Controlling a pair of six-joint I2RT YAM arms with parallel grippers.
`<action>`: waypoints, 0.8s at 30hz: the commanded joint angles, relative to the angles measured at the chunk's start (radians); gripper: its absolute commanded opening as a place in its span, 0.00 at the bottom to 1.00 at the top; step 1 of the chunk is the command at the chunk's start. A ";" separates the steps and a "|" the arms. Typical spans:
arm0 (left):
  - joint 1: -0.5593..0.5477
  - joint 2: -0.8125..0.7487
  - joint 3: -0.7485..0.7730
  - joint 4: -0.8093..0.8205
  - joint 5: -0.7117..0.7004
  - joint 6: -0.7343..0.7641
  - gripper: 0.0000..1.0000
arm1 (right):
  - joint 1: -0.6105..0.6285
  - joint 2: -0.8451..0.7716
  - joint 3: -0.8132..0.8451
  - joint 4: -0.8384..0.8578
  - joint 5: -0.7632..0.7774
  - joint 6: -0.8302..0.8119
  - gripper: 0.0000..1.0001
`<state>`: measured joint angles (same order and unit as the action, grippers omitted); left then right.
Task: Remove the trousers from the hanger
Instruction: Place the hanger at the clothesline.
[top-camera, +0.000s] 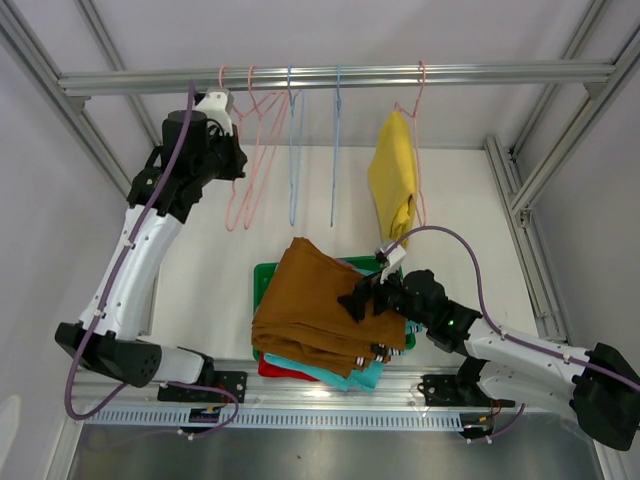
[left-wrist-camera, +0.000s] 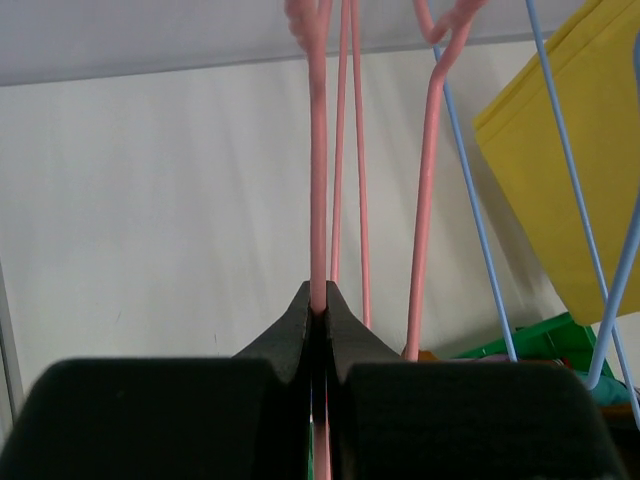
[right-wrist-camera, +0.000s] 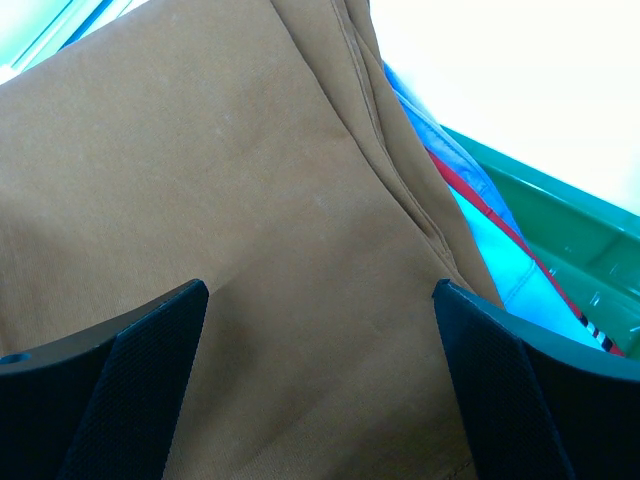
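Left claw (left-wrist-camera: 318, 300) clamped on bare pink wire hanger (left-wrist-camera: 318, 150); most hangers (top-camera: 295, 150) right of it also bare. Right claw (right-wrist-camera: 320, 292) wide apart just above folded brown cloth trousers (right-wrist-camera: 250, 200), top of pile in green plastic tray (top-camera: 262, 274). Beyond it, yellow cloth trousers (top-camera: 393, 180) still hung: prob. 1 pair left.

You see a flat white tabletop (top-camera: 455, 190) enclosed by pale grey panel walls (top-camera: 40, 200). A silver aluminium bar (top-camera: 480, 73) runs across the far side, with slanted aluminium struts (top-camera: 570, 130) at both corners. Along the near edge lies a slotted metal rail (top-camera: 330, 418). The light is bright and even.
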<state>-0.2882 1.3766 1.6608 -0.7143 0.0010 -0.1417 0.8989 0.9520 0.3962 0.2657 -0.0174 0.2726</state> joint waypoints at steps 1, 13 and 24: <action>0.004 -0.068 -0.065 -0.008 0.039 -0.021 0.01 | -0.005 0.022 -0.028 -0.030 -0.018 0.019 1.00; -0.069 -0.185 -0.171 -0.034 -0.030 -0.013 0.27 | -0.005 0.044 -0.037 -0.017 -0.030 0.020 0.99; -0.089 -0.307 -0.197 -0.142 -0.156 -0.024 0.48 | -0.005 0.059 -0.043 -0.010 -0.041 0.023 1.00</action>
<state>-0.3679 1.1339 1.4517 -0.8215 -0.0818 -0.1574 0.8944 0.9882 0.3855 0.3122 -0.0288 0.2722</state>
